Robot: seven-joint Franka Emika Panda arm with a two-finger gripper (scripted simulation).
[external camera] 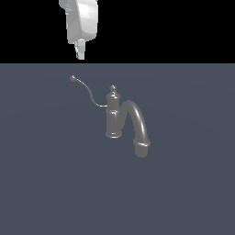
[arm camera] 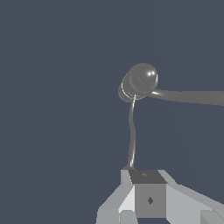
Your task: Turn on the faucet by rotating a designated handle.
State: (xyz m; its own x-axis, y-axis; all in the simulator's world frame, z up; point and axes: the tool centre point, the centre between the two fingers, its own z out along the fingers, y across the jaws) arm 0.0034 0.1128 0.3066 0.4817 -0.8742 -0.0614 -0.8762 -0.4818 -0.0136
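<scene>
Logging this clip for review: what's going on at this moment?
A simulated Panda arm is set to turn on a small grey faucet standing on a flat grey surface. Its gripper hangs above the thin curved handle, near the ball tip, not touching it in the exterior view. The wrist view looks down along the handle to the faucet's top. The thick spout arches off toward the exterior view's right. Nothing is gripped.
</scene>
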